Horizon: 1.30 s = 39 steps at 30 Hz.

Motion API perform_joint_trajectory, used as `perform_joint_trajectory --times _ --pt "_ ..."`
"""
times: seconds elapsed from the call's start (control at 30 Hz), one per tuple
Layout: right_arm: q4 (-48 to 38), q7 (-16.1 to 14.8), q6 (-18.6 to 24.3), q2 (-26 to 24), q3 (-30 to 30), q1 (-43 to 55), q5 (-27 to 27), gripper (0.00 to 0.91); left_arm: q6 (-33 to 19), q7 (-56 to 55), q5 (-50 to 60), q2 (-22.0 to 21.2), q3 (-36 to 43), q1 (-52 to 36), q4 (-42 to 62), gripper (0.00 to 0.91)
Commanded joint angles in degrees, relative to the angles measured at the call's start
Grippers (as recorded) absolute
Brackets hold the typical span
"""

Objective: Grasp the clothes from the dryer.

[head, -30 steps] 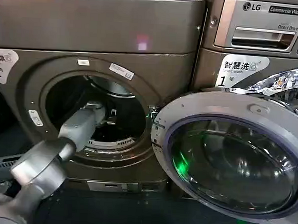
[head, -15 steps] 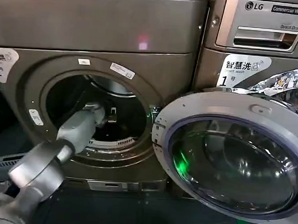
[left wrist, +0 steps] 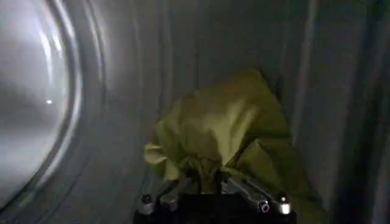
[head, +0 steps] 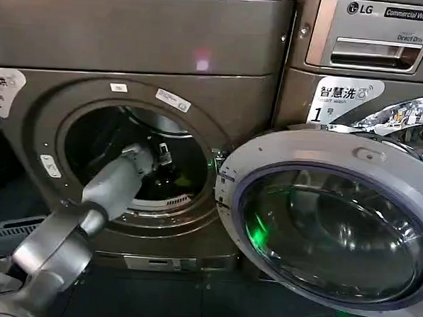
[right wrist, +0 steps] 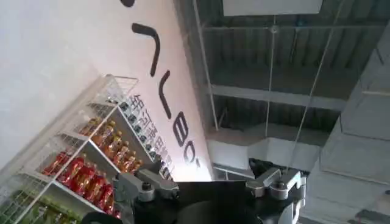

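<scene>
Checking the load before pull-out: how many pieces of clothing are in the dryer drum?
1. A single yellow-green piece, the clothes, is bunched in the left claw's grip, deep inside the dryer. Anything behind it would be hidden.

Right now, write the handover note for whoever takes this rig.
Left gripper: reached through the porthole, deep in the dryer drum, fingers shut on the clothes.
Right gripper: parked, open, holding nothing, pointed at the ceiling and a drinks shelf.
Clothes: yellow-green bundle held crumpled in the left gripper.
Dryer door: swung fully open.
Done: door open, reach made.
Left: withdraw the fabric through the porthole.
</scene>
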Motion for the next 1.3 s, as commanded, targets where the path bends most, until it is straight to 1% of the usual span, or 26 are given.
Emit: perform_joint_trajectory --times 0.03,0.13,0.33,0.63,0.77,0.97,1.03,1.17,1.3 --pt "-0.02 0.05 0.04 -0.1 0.0 0.14 0.04 0.907 3.43 -12.72 -10.38 0.62 -10.76 4.04 -5.66 0.0" --pt "0.03 0.08 0.07 0.0 -0.16 0.35 0.04 0.907 4.24 -16.63 -13.54 0.92 -13.66 6.6 -9.44 0.0" --pt "0.0 0.06 0.13 -0.13 -0.15 0.27 0.07 0.907 4.08 -23.27 -16.25 0.57 -18.93 10.07 -13.35 0.0" --pt "0.02 0.11 0.17 -0.07 -0.14 0.23 0.14 0.907 3.34 -32.14 -21.71 -0.32 -22.82 13.77 -20.17 0.0" --pt "0.14 0.22 0.21 -0.1 -0.36 0.35 0.12 0.907 0.93 -37.47 -23.63 -0.87 -24.11 14.92 -22.55 0.0" --pt "0.11 0.86 0.24 -0.45 -0.6 0.33 0.01 0.907 -3.16 -44.74 -27.11 -2.45 -27.09 15.05 -22.47 0.0" --pt "0.11 1.03 0.32 -0.49 -0.73 0.36 -0.04 0.907 -3.82 -47.05 -29.14 -2.65 -27.88 15.75 -23.94 0.0" --pt "0.29 1.27 0.7 -0.6 -1.1 0.53 -0.04 0.907 -7.29 -51.15 -33.74 -2.91 -28.94 18.19 -27.89 0.0" --pt "0.06 1.5 1.48 -0.8 -1.24 0.59 -0.14 0.907 -10.3 -53.96 -34.78 -2.99 -29.72 21.25 -31.47 0.0"
